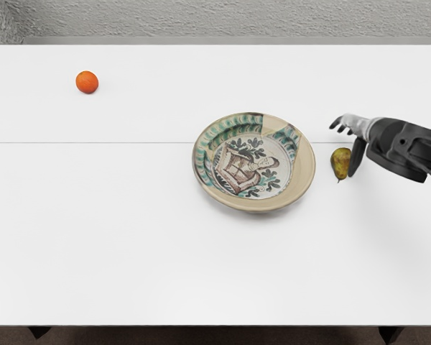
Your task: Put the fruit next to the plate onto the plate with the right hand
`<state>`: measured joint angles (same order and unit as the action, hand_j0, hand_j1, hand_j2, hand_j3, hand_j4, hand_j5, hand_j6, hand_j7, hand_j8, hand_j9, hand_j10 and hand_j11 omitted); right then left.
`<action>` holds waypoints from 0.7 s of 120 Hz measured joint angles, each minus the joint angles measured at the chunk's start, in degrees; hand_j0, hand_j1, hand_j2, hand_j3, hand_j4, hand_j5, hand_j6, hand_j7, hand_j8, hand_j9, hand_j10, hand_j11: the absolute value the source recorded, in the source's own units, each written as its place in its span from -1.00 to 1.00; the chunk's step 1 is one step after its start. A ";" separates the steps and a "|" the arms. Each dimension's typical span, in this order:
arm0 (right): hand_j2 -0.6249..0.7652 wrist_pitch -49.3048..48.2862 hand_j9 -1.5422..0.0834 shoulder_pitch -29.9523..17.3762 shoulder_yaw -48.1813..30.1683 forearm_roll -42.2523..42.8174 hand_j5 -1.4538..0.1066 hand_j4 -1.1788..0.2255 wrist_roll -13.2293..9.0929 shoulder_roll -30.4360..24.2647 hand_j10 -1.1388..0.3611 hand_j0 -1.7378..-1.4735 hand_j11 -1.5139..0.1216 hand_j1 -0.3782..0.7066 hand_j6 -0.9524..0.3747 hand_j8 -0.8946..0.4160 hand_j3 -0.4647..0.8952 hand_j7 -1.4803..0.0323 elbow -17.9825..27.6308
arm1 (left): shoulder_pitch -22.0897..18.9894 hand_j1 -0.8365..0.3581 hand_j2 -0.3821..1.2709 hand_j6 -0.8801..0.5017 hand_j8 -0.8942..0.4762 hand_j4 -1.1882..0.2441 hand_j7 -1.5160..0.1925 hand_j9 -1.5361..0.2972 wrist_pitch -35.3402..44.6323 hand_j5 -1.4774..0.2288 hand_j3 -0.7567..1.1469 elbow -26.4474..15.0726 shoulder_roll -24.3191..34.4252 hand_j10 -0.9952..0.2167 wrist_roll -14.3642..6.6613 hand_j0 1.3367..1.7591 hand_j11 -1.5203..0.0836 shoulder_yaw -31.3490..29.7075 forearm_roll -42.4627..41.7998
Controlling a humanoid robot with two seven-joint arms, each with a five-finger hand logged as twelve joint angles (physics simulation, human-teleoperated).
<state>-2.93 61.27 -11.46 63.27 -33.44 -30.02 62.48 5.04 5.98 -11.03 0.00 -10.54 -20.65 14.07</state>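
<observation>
A small yellow-green pear (340,162) lies on the white table just right of the painted plate (305,169). The plate is cream with green and brown decoration and holds nothing. My right hand (351,140) comes in from the right edge and hovers right beside the pear, slightly above and to its right. Its fingers are spread and hold nothing; the thumb hangs down next to the pear. Whether it touches the pear I cannot tell. An orange (87,82) sits far off at the back left.
The white table (129,237) runs across the whole view, with its front edge near the bottom and a grey wall behind its far edge. A thin seam crosses the tabletop at plate height.
</observation>
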 joint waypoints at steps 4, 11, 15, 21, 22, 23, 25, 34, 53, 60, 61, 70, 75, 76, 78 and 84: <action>-0.17 -0.04 0.51 0.00 0.17 0.01 0.46 0.33 0.27 0.01 0.19 -0.40 0.47 -0.42 0.06 -0.01 -0.32 0.54 0.08 | -0.10 0.98 -0.54 0.27 0.30 0.66 0.77 0.68 0.00 0.73 -0.21 0.01 0.00 0.64 0.00 0.52 0.90 0.00 0.00; -0.17 -0.09 0.48 -0.01 0.59 0.00 0.42 0.30 0.58 0.03 0.16 -0.40 0.43 -0.37 0.03 -0.04 -0.32 0.51 0.29 | -0.15 0.98 -0.54 0.27 0.30 0.66 0.77 0.68 0.00 0.73 -0.21 0.02 0.00 0.64 0.00 0.52 0.90 0.00 0.00; -0.18 -0.12 0.46 -0.03 0.80 0.00 0.41 0.28 0.68 0.03 0.15 -0.40 0.42 -0.35 0.02 -0.06 -0.32 0.49 0.46 | -0.15 0.98 -0.54 0.27 0.30 0.66 0.77 0.68 0.00 0.73 -0.21 0.03 0.00 0.64 0.00 0.52 0.90 0.00 0.00; -0.18 -0.14 0.44 -0.08 1.01 -0.01 0.39 0.27 0.78 -0.01 0.13 -0.40 0.40 -0.32 0.00 -0.08 -0.32 0.47 0.85 | -0.20 0.98 -0.54 0.27 0.30 0.66 0.77 0.68 0.00 0.73 -0.21 0.03 0.00 0.64 0.00 0.52 0.90 0.00 0.00; -0.18 -0.15 0.44 -0.09 1.04 -0.02 0.38 0.26 0.79 -0.02 0.13 -0.40 0.39 -0.31 -0.01 -0.08 -0.32 0.46 0.92 | -0.20 0.98 -0.54 0.27 0.30 0.66 0.77 0.68 0.00 0.73 -0.21 0.03 0.00 0.64 0.00 0.52 0.90 0.00 0.00; -0.18 -0.15 0.44 -0.10 1.06 -0.03 0.38 0.26 0.80 -0.03 0.13 -0.40 0.39 -0.31 -0.01 -0.08 -0.32 0.46 0.97 | -0.20 0.98 -0.54 0.27 0.30 0.66 0.77 0.68 0.00 0.73 -0.21 0.04 0.00 0.64 0.00 0.52 0.90 0.01 0.00; -0.18 -0.17 0.43 -0.11 1.11 -0.04 0.38 0.26 0.82 -0.06 0.13 -0.40 0.39 -0.30 -0.01 -0.09 -0.32 0.46 1.09 | -0.16 0.98 -0.54 0.27 0.30 0.66 0.77 0.68 0.00 0.73 -0.21 0.04 0.00 0.64 0.00 0.52 0.90 0.01 0.00; -0.19 -0.20 0.41 -0.16 1.23 -0.06 0.36 0.24 0.87 -0.16 0.11 -0.40 0.37 -0.28 -0.03 -0.10 -0.32 0.44 1.44 | -0.15 0.98 -0.54 0.27 0.30 0.66 0.77 0.68 0.00 0.73 -0.21 0.04 0.00 0.64 0.00 0.52 0.90 0.01 0.00; -0.17 -0.27 0.37 -0.07 1.33 -0.08 0.32 0.21 0.91 -0.51 0.08 -0.40 0.33 -0.23 -0.07 -0.14 -0.32 0.39 2.25 | -0.20 0.98 -0.54 0.27 0.30 0.66 0.77 0.68 0.00 0.73 -0.21 0.04 0.00 0.64 0.00 0.52 0.90 0.01 0.00; -0.16 -0.30 0.35 -0.09 1.35 -0.06 0.29 0.18 0.90 -0.57 0.05 -0.40 0.30 -0.20 -0.09 -0.17 -0.32 0.36 2.53 | -0.20 0.98 -0.54 0.27 0.30 0.66 0.77 0.68 0.00 0.73 -0.21 0.04 0.00 0.64 0.00 0.52 0.90 0.01 0.00; -0.16 -0.31 0.34 -0.09 1.35 -0.05 0.28 0.18 0.90 -0.58 0.05 -0.40 0.30 -0.20 -0.10 -0.17 -0.32 0.36 2.58 | -0.20 0.98 -0.54 0.27 0.30 0.66 0.77 0.68 0.00 0.73 -0.21 0.05 0.00 0.64 0.00 0.52 0.90 0.01 0.00; -0.15 -0.31 0.31 -0.10 1.35 -0.07 0.25 0.15 0.89 -0.82 0.02 -0.40 0.26 -0.15 -0.13 -0.21 -0.32 0.32 3.16 | -0.20 0.98 -0.54 0.27 0.30 0.66 0.77 0.68 0.00 0.73 -0.21 0.08 0.00 0.64 0.00 0.52 0.90 0.01 0.00; -0.14 -0.30 0.28 -0.13 1.35 -0.09 0.22 0.13 0.89 -1.01 0.00 -0.40 0.24 -0.13 -0.15 -0.23 -0.32 0.30 3.37 | -0.20 0.98 -0.54 0.27 0.30 0.66 0.77 0.68 0.00 0.73 -0.21 0.10 0.00 0.64 0.00 0.52 0.90 0.01 0.00; -0.13 -0.30 0.28 -0.13 1.35 -0.10 0.22 0.13 0.90 -1.05 0.00 -0.40 0.24 -0.12 -0.15 -0.23 -0.32 0.29 3.41 | -0.20 0.98 -0.54 0.27 0.30 0.66 0.77 0.68 0.00 0.73 -0.21 0.10 0.00 0.64 0.00 0.52 0.90 0.01 0.00; -0.12 -0.30 0.27 -0.12 1.35 -0.11 0.21 0.12 0.91 -1.14 0.00 -0.40 0.23 -0.12 -0.16 -0.24 -0.32 0.29 3.48 | -0.20 0.98 -0.54 0.27 0.30 0.66 0.77 0.68 0.00 0.73 -0.21 0.10 0.00 0.64 0.00 0.52 0.90 0.01 0.00; -0.13 -0.31 0.26 -0.15 1.35 -0.14 0.19 0.11 0.92 -1.44 -0.02 -0.40 0.21 -0.09 -0.17 -0.25 -0.32 0.27 3.65 | -0.20 0.98 -0.54 0.27 0.30 0.66 0.77 0.68 0.00 0.73 -0.21 0.11 0.00 0.64 0.00 0.52 0.90 0.01 0.00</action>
<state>-3.24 61.12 -10.11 63.13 -32.53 -31.46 66.13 4.83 5.98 -10.91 0.00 -10.54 -20.65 14.07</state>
